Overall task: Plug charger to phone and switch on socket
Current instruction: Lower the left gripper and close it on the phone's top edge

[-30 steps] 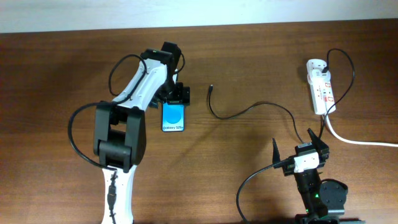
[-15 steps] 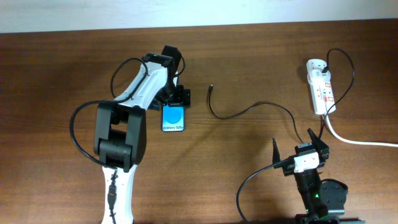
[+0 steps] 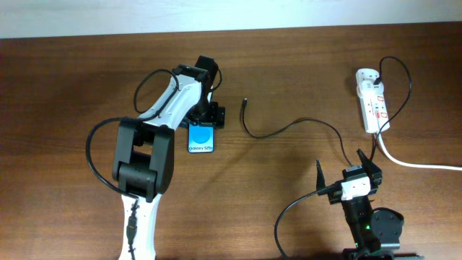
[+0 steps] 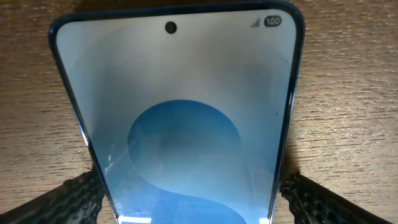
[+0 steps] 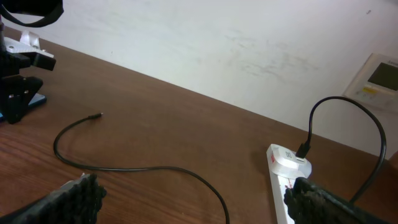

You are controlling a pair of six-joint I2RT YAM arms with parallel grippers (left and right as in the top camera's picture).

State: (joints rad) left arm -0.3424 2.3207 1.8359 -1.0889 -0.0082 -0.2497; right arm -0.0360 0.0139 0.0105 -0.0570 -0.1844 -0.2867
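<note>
The phone (image 3: pixel 202 137) lies flat on the table with its blue screen up, and it fills the left wrist view (image 4: pixel 180 124). My left gripper (image 3: pixel 204 115) is open over its far end, and its fingers (image 4: pixel 68 199) flank the phone's long edges, close to them. The charger cable (image 3: pixel 289 126) curves across the table, and its plug tip (image 3: pixel 245 102) lies loose to the right of the phone. The cable's other end sits in the white socket (image 3: pixel 373 101) at the far right. My right gripper (image 3: pixel 345 167) hangs open near the front edge with nothing in it; its view shows the plug tip (image 5: pixel 99 116) and the socket (image 5: pixel 283 180).
A thick white cord (image 3: pixel 411 162) runs from the socket off the right edge. A white wall (image 5: pixel 217 37) rises behind the table. My left arm (image 5: pixel 18 93) shows at the far left of the right wrist view.
My left arm has lowered slightly over the phone's far end. The phone, the charger and my right arm have stayed put.
</note>
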